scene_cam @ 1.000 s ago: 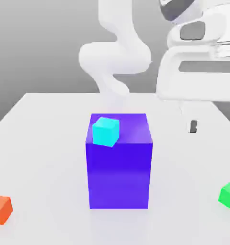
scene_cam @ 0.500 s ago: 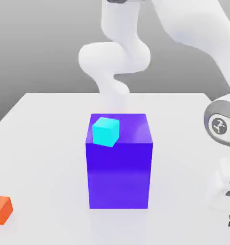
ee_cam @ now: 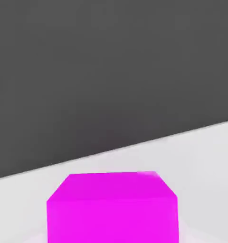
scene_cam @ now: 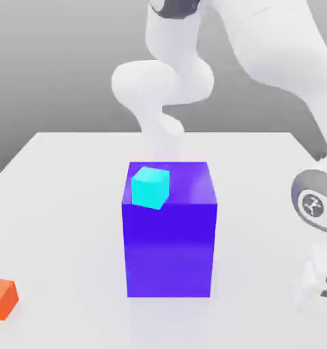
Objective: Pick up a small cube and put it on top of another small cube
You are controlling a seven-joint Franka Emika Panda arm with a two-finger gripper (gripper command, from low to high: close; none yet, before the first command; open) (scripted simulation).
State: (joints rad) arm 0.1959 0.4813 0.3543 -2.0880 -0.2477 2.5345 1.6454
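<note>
One magenta-pink cube [ee_cam: 111,209] sits close before the hand — pincer drawn together, the cube between its fingers, cyan cube [scene_cam: 150,187] atop the purple block [scene_cam: 169,249]

- A simulated test scene is shown rather than any lived-in room; every surface is rendered flat and without texture.
- A plain white table [scene_cam: 71,204] is set against a bare grey backdrop, with no walls, furniture or fittings to be made out.
- A smooth white robot arm [scene_cam: 173,82] is mounted at the table's far edge.
- Only plain blocks in saturated colours are laid out: a big purple block [scene_cam: 169,238] with a cyan cube [scene_cam: 150,187] on it, an orange cube [scene_cam: 1,298], a green cube and a magenta cube [ee_cam: 111,209].
</note>
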